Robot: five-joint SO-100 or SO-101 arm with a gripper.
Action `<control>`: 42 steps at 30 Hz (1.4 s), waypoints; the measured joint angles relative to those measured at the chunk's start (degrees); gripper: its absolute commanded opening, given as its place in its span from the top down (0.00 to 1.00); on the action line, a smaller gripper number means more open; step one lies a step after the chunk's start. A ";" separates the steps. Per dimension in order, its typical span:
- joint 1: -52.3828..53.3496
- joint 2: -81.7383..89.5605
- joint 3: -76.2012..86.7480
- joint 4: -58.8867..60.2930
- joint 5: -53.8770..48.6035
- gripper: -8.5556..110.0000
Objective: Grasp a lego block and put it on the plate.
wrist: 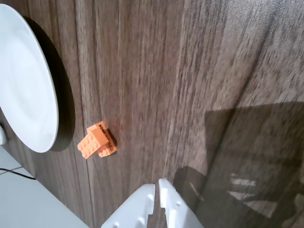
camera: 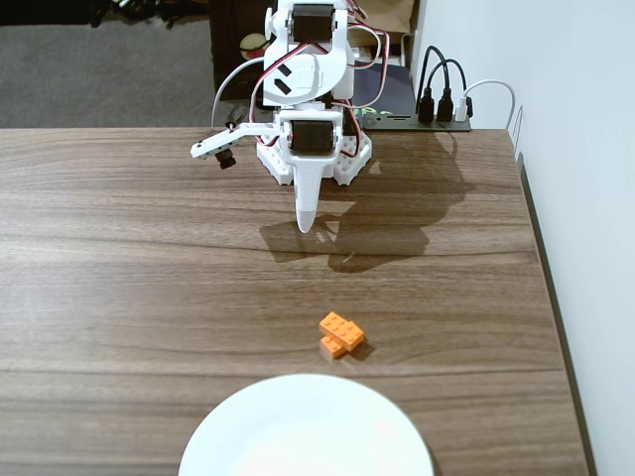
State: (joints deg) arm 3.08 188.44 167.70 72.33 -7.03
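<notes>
In the fixed view, my white two-finger gripper hangs near the arm's base, fingers together and holding nothing. The small bright-orange studded plastic lego block lies on the brown wood-grain table, well apart from me, just short of the large round glossy white plate. A second orange brick touches it, so I should part my fingers and straddle only one. In the wrist view, my closed fingertips point toward the block; nothing stands between us.
</notes>
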 measured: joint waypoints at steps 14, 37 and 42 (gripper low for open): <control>1.41 0.00 0.00 0.00 4.31 0.92; 1.41 0.00 0.00 0.00 4.31 0.92; 1.05 0.00 0.00 0.00 4.31 0.92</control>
State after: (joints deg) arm 4.13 188.44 167.70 72.33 -2.72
